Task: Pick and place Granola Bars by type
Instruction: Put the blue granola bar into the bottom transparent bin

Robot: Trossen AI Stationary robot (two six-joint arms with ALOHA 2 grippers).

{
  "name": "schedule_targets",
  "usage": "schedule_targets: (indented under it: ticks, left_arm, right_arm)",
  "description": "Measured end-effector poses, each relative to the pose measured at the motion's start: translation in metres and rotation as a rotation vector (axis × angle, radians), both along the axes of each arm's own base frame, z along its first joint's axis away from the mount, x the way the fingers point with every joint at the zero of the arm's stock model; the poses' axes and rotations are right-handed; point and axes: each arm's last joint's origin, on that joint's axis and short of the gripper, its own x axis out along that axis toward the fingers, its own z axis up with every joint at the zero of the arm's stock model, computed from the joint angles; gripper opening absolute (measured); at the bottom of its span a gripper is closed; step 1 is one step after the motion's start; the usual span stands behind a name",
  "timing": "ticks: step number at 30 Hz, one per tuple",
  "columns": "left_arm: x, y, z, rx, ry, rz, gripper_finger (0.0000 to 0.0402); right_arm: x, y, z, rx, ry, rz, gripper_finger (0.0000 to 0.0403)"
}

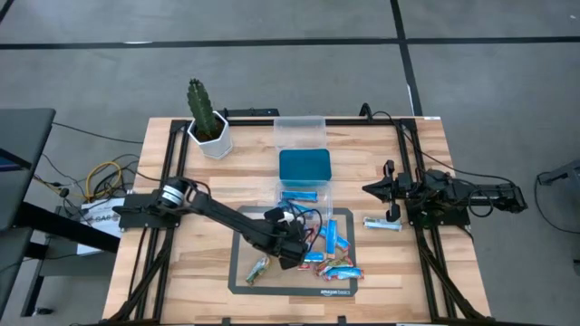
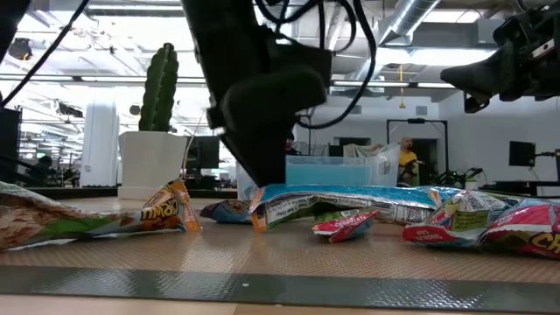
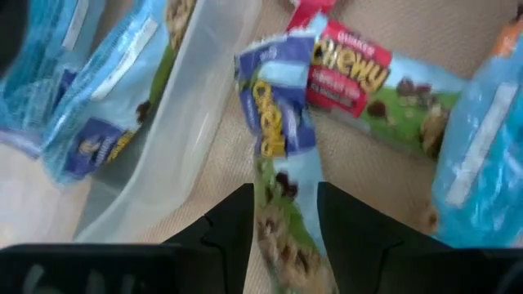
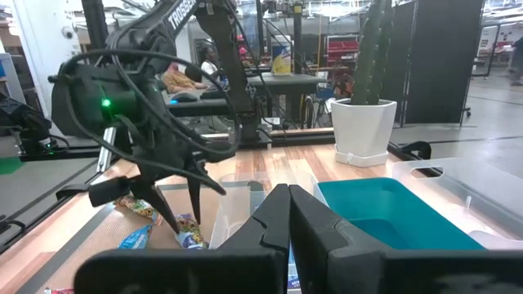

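My left gripper (image 1: 292, 256) is low over the dark mat (image 1: 245, 281) and part open around a blue granola bar (image 3: 282, 163). More blue bars (image 1: 304, 201) lie in a clear tub, and others (image 1: 337, 234) lie on the mat. Red bars (image 1: 337, 268) lie near the mat's near edge. A green-brown bar (image 1: 258, 269) lies on the mat's left part. One blue bar (image 1: 382, 224) lies alone on the wood. My right gripper (image 1: 367, 189) is shut and empty, raised over the table's right side and pointing left. My left gripper has the blue bar between its two fingers (image 3: 233, 220), near one end of the wrapper (image 3: 286, 237). The fingers slant down at it from above and from the left. The bar reaches forward past the fingertips, over a red bar (image 3: 368, 82). In the low view it lies about level, just above the mat (image 2: 350, 203).
A teal tub (image 1: 305, 166) and an empty clear tub (image 1: 299, 131) stand behind the tub with blue bars. A potted cactus (image 1: 207, 122) stands at the far left. Bare wood lies left of the mat and around the lone bar on the right.
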Motion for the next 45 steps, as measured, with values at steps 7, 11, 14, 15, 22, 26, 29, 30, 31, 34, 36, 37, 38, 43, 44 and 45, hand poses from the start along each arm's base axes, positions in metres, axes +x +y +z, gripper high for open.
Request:
schedule_targets:
  ticks: [7,11,14,15,22,26,29,30,31,34,36,37,38,43,44,45]
  left_arm:
    - [0.001,0.004,-0.002,0.001,0.011,0.011,0.0156]
    - [0.001,0.005,-0.002,-0.007,0.017,0.014,0.0179]
    - [0.001,0.005,-0.002,-0.03,0.023,0.009,0.0195]
    - [0.001,0.005,-0.002,-0.037,0.027,0.002,0.0198]
    - [0.001,0.004,-0.003,-0.066,0.039,-0.016,0.0191]
    - [-0.002,0.005,-0.01,-0.066,0.038,-0.016,0.0167]
    - [-0.004,0.005,-0.017,-0.09,0.02,-0.02,0.0143]
    - [-0.004,0.005,-0.018,-0.098,0.016,-0.022,0.0134]
    - [-0.005,0.005,-0.019,-0.104,0.015,-0.024,0.0126]
    - [-0.005,0.005,-0.019,-0.106,0.014,-0.024,0.0102]
    - [-0.004,0.005,-0.019,-0.107,0.014,-0.025,0.0087]
    - [-0.004,0.005,-0.019,-0.11,0.015,-0.025,0.008]
    - [-0.004,0.005,-0.018,-0.111,0.015,-0.026,0.0073]
    - [-0.004,0.005,-0.019,-0.106,0.015,-0.025,0.0048]
    - [-0.004,0.005,-0.019,-0.103,0.014,-0.024,0.0046]
    - [-0.004,0.005,-0.019,-0.102,0.015,-0.024,0.0045]
  right_arm:
    - [0.0,0.0,0.0,0.0,0.0,0.0,0.0]
    - [0.0,0.0,0.0,0.0,0.0,0.0,0.0]
    - [0.0,0.0,0.0,0.0,0.0,0.0,0.0]
    - [0.0,0.0,0.0,0.0,0.0,0.0,0.0]
    - [0.0,0.0,0.0,0.0,0.0,0.001,0.0]
    - [0.0,0.0,0.0,0.0,0.0,0.001,0.0]
    - [0.0,0.0,0.0,0.0,0.0,0.001,0.0]
    - [0.0,0.0,0.0,0.0,0.001,0.001,0.0]
    - [0.0,0.0,0.0,0.0,0.001,0.001,0.0]
    - [0.0,0.0,0.0,0.0,0.0,0.001,0.0]
    - [0.0,0.0,0.0,0.0,0.0,0.001,0.0]
    - [0.0,0.0,0.0,0.0,0.0,0.001,0.0]
    - [0.0,0.0,0.0,0.0,0.001,0.001,0.0]
    - [0.0,0.0,0.0,0.0,0.0,0.001,0.0]
    - [0.0,0.0,0.0,0.0,0.0,0.001,0.0]
    - [0.0,0.0,0.0,0.0,0.0,0.001,0.0]
